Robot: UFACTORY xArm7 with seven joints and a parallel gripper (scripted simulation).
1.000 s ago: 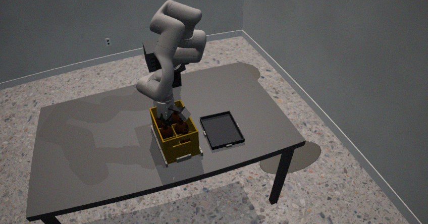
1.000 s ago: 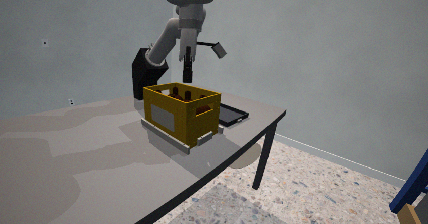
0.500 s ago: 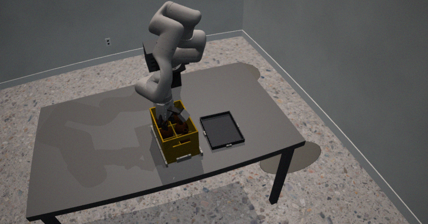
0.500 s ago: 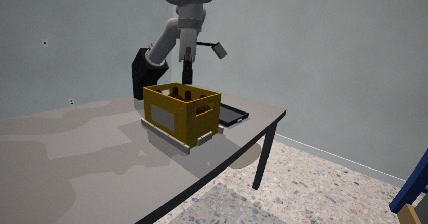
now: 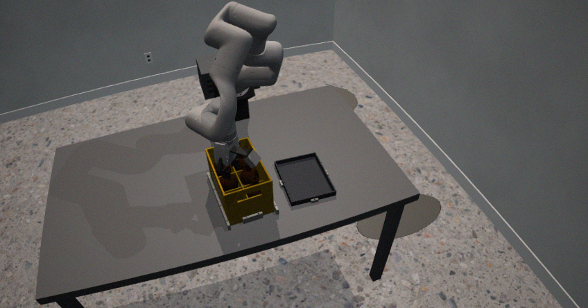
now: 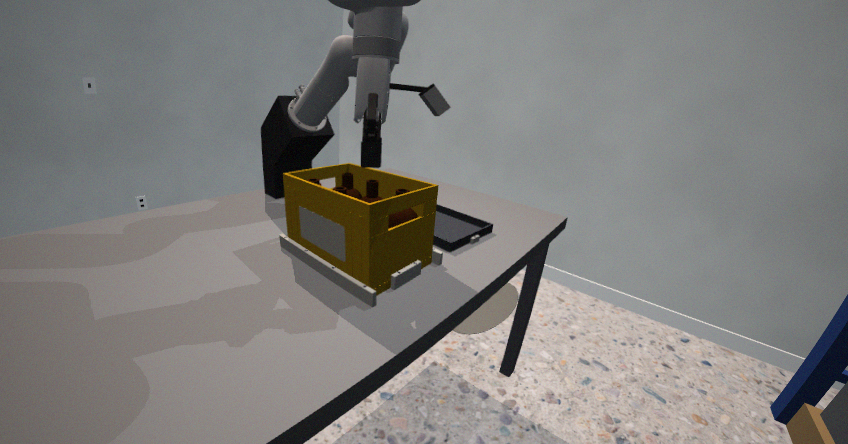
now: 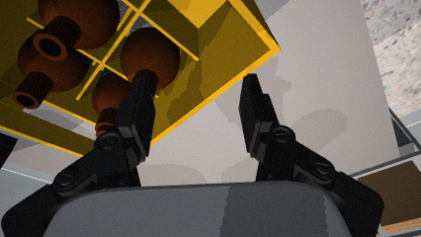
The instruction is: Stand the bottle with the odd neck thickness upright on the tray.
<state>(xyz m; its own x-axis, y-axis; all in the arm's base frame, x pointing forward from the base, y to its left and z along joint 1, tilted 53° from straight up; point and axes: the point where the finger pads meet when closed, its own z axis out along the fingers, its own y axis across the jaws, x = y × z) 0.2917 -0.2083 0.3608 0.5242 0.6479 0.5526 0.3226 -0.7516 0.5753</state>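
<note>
A yellow crate (image 5: 243,181) stands on the dark table, with several brown bottles (image 7: 74,54) upright in its compartments. It also shows in the exterior view (image 6: 360,225) and in the wrist view (image 7: 198,74). My gripper (image 7: 196,92) hovers above the crate's far side, open and empty, with its left finger over one bottle's neck (image 7: 143,79). In the exterior view my gripper (image 6: 371,151) hangs a little above the crate's rim. The black tray (image 5: 304,178) lies empty to the right of the crate.
The crate sits in a grey holder frame (image 6: 351,270) on the table. The arm's black base (image 6: 291,142) stands behind the crate. The table's front edge is close to the crate and tray.
</note>
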